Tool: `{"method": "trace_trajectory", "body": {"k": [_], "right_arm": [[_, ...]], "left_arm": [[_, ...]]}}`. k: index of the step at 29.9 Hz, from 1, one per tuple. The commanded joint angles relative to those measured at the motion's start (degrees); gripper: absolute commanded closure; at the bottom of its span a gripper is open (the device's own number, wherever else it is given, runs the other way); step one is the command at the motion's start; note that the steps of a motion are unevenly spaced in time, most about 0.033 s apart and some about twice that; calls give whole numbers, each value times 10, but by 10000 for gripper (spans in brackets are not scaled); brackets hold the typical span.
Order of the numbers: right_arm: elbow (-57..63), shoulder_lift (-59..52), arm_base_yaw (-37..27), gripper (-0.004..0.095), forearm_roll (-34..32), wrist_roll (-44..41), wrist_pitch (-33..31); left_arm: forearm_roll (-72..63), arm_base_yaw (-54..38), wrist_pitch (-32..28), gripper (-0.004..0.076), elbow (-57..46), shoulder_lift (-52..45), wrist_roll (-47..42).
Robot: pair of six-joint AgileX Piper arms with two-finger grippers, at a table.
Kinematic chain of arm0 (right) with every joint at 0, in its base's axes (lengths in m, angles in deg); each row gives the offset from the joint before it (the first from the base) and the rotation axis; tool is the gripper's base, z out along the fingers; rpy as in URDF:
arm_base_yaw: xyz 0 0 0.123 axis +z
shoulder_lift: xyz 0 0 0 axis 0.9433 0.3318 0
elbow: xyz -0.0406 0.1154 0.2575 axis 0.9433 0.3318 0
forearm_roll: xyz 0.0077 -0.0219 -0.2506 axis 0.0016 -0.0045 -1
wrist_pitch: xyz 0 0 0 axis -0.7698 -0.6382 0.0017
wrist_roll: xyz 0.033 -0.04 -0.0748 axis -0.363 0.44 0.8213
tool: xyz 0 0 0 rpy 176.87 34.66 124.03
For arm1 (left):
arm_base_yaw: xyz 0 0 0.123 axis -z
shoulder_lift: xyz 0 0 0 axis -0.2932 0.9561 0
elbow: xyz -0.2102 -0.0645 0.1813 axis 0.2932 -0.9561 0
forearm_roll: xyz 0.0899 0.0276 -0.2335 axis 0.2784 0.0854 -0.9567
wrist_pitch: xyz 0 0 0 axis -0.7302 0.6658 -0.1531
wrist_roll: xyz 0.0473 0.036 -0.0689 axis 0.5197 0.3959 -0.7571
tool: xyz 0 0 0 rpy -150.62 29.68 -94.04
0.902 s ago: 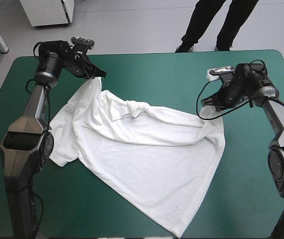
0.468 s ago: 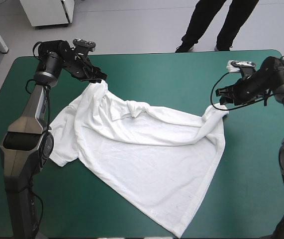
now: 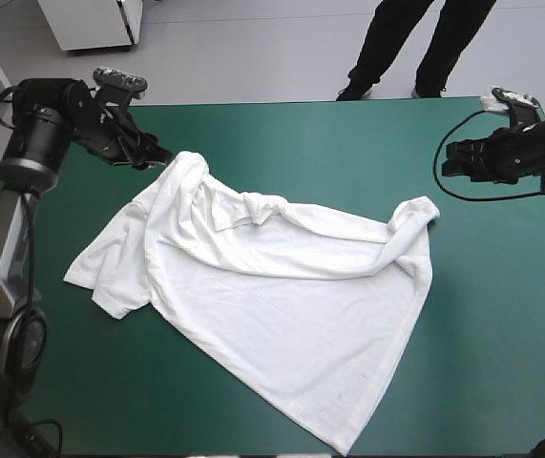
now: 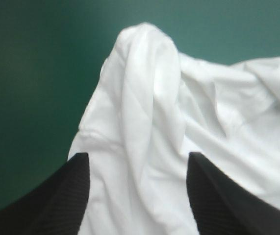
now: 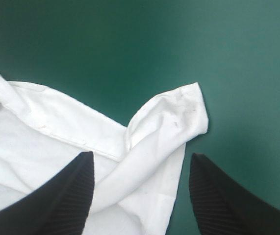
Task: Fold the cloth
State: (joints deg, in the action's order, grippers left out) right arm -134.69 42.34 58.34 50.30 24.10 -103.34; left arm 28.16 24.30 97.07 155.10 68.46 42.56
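The teal-green table cover (image 3: 348, 143) carries the T-shirt (image 3: 272, 305), spread loosely across its middle, with a bunched ridge toward the far side. The left gripper (image 3: 160, 155) and right gripper (image 3: 451, 160) both have their fingers spread and hold nothing. The cloth looks light and limp. Its two far corners, each ahead of a gripper, seem the best places to pinch.

Bright, even overhead light; the T-shirt (image 3: 272, 286) casts faint shadows on the bench (image 3: 310, 143); wrist views dim toward eleven o'clock.
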Motion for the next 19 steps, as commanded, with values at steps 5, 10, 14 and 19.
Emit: {"method": "trace_trajectory", "body": {"k": [5,10,14,19], "right_arm": [[47,-124,45,360,17,23,21],[53,-150,88,364,7,23,25],[53,-153,136,364,1,23,24],[53,-153,190,370,-28,23,28]], "left_arm": [[39,-3,-2,293,-182,-122,-15],[74,-7,-27,293,-206,-94,-14],[75,-31,-57,293,-206,-54,-14],[71,-69,-59,293,-206,-8,-14]]}}
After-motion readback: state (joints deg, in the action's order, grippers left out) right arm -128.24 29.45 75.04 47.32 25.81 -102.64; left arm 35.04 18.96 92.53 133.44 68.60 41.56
